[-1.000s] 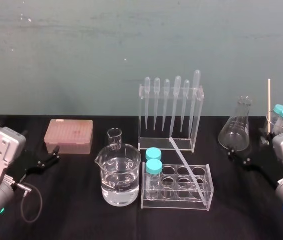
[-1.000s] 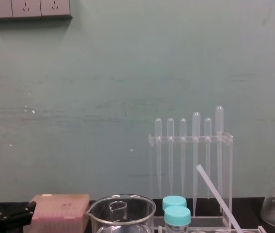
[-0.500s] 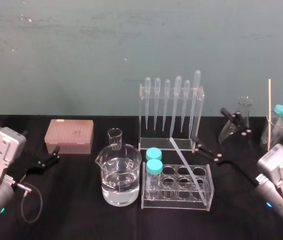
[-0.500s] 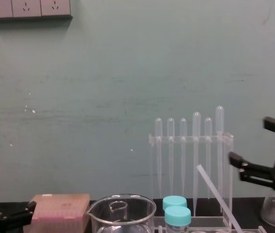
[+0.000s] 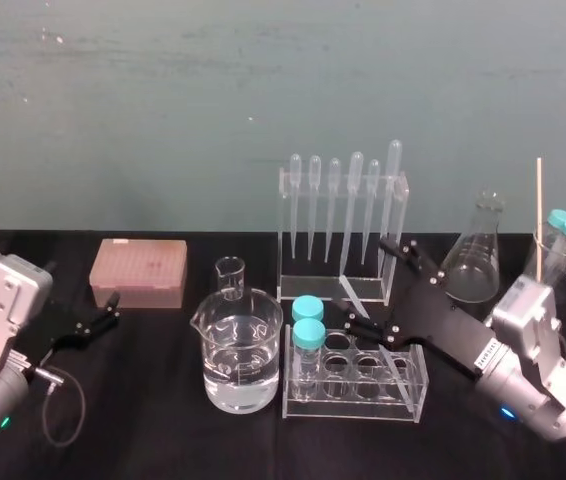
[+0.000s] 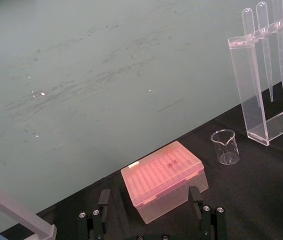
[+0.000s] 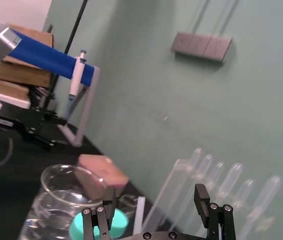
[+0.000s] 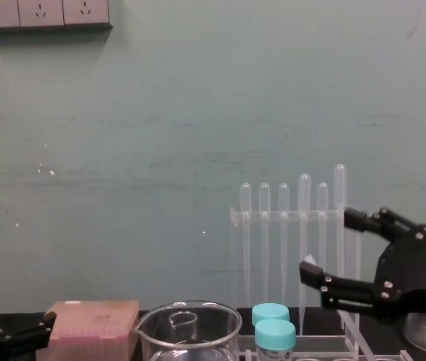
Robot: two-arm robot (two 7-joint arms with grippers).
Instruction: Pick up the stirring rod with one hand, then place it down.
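The stirring rod (image 5: 351, 295) is a thin whitish rod that leans with its lower end in the clear tube rack (image 5: 355, 408) and its upper end against the pipette stand (image 5: 341, 288). My right gripper (image 5: 368, 283) is open and reaches in from the right, one finger on each side of the rod's upper part without touching it. In the right wrist view the rod (image 7: 139, 216) rises between the spread fingers of the right gripper (image 7: 154, 212). From the chest, the right gripper (image 8: 332, 247) hides a middle part of the rod (image 8: 308, 261). My left gripper (image 5: 91, 322) rests open at the left; its wrist view shows the left gripper (image 6: 151, 215).
A water-filled beaker (image 5: 241, 350) and a small beaker (image 5: 230, 277) stand left of the tube rack, which holds two blue-capped tubes (image 5: 308, 332). Several pipettes (image 5: 353, 190) hang in the stand. A pink tip box (image 5: 138, 272) sits at the left, and a flask (image 5: 475, 265) and a beaker of tubes (image 5: 563, 250) at the right.
My right arm has swung in from the far right to the centre, bringing its open gripper around the rod's upper part. The left arm and the rod have not moved.
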